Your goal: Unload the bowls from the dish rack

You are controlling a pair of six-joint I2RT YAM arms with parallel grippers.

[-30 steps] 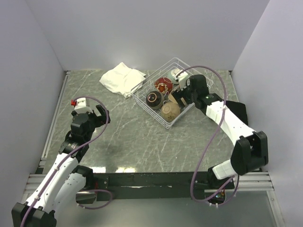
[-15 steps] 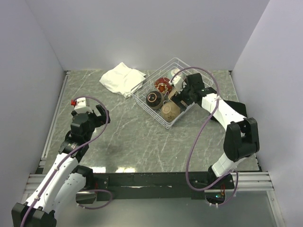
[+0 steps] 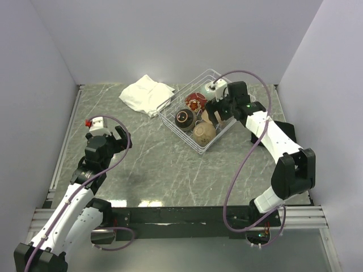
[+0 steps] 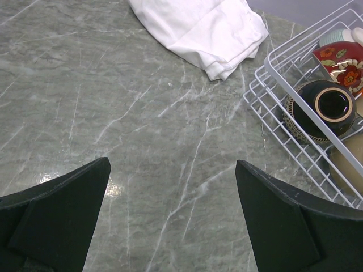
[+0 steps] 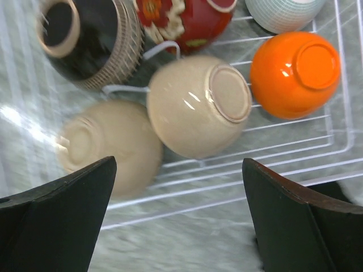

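The white wire dish rack (image 3: 180, 132) stands at the back right of the table and holds several bowls. In the right wrist view I see two beige bowls (image 5: 198, 105), (image 5: 110, 144), an orange bowl (image 5: 296, 73), a red floral bowl (image 5: 184, 20), a black bowl (image 5: 85, 42) and a pale striped one (image 5: 283, 11), most lying upside down or on their sides. My right gripper (image 3: 215, 112) hovers open and empty over the rack (image 5: 255, 170), just above the beige bowls. My left gripper (image 3: 122, 139) is open and empty over bare table, left of the rack (image 4: 272, 107).
A folded white cloth (image 3: 146, 93) lies left of the rack at the back and also shows in the left wrist view (image 4: 198, 28). A black cloth (image 3: 286, 131) lies under the right arm. Walls close in the table on three sides.
My right arm has shifted its pose and the wrist has moved slightly back over the rack. The bowls and the left arm have not moved.
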